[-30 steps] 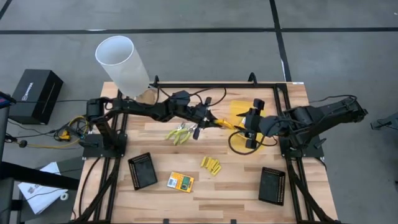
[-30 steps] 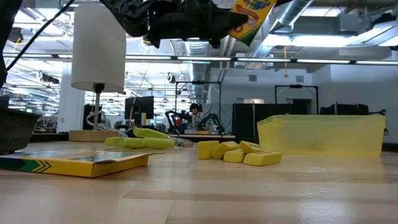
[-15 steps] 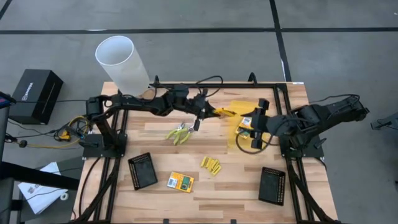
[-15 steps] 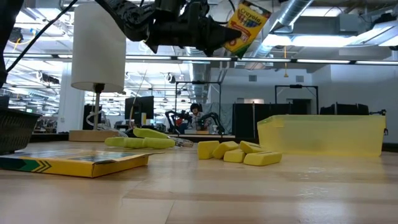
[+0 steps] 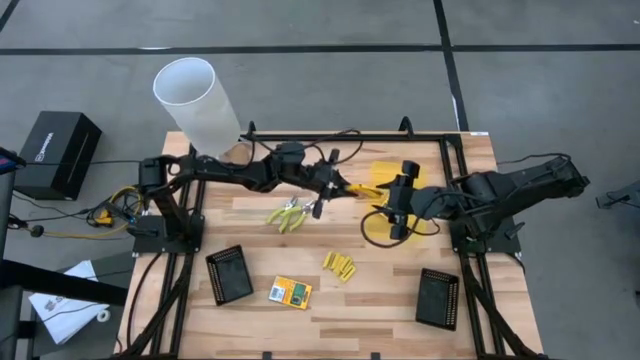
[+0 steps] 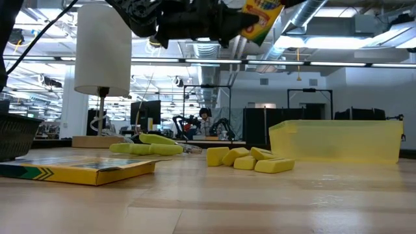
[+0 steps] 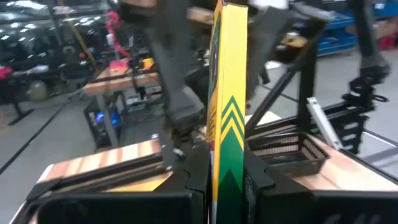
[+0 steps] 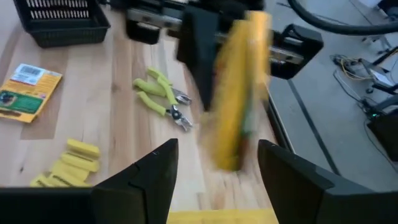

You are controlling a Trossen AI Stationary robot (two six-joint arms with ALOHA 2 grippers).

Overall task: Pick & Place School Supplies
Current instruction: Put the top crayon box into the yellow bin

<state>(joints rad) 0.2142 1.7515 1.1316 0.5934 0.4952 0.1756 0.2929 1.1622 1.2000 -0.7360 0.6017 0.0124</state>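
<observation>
My left gripper (image 5: 333, 187) is over the table's middle, shut on a flat yellow-and-green box (image 5: 364, 190) that shows high up in the low view (image 6: 260, 13). My right gripper (image 5: 398, 203) hangs open just right of that box, above the translucent yellow tray (image 5: 425, 180). In its wrist view the box (image 8: 239, 93) stands blurred ahead of the open fingers (image 8: 142, 180). A second box (image 5: 291, 292) lies flat near the front edge. The yellow-green pliers (image 5: 288, 213) and several yellow sticks (image 5: 340, 266) lie on the wood. A third box lies in the yellow tray, mostly hidden under my right gripper. My left gripper pinches the box between its two fingers (image 7: 194, 177), one on each broad face, at the end nearest the wrist (image 7: 227, 165). The fingers reach level from the table's left. The box is lifted clear, stands on edge and sticks out past the fingertips toward the right gripper.
Black mesh trays sit at the front left (image 5: 228, 274) and front right (image 5: 438, 297). A white cylinder (image 5: 195, 105) stands at the far left corner. Cables loop around the right gripper over the yellow tray. Bare wood lies between the sticks and the right mesh tray.
The left gripper drew the box back toward the left and dipped it, tilted, then carried it right and up again. The right gripper backed off toward the right edge, then came left toward the box. Its fingers stay open.
</observation>
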